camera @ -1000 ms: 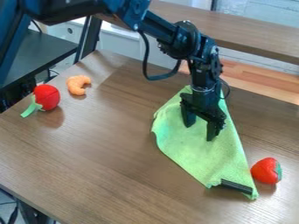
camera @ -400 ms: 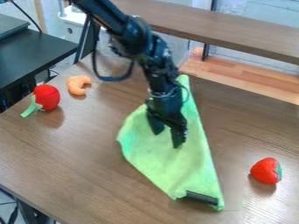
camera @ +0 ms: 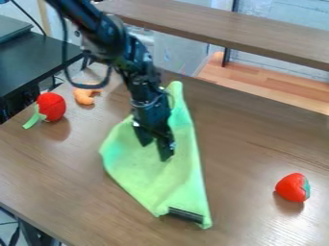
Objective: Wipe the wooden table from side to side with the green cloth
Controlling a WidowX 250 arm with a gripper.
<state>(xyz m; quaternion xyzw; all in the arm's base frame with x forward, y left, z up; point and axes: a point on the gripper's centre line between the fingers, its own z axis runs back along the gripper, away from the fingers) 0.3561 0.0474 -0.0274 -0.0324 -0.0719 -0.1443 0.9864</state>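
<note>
One green cloth (camera: 132, 168) lies on one table (camera: 257, 139), its top corner near the far edge. Tabletop separates it from one strawberry (camera: 292, 187), one red toy (camera: 52, 106) and one orange shrimp (camera: 83, 98). One gripper (camera: 156, 151), fingers parted, is at its middle.
</note>
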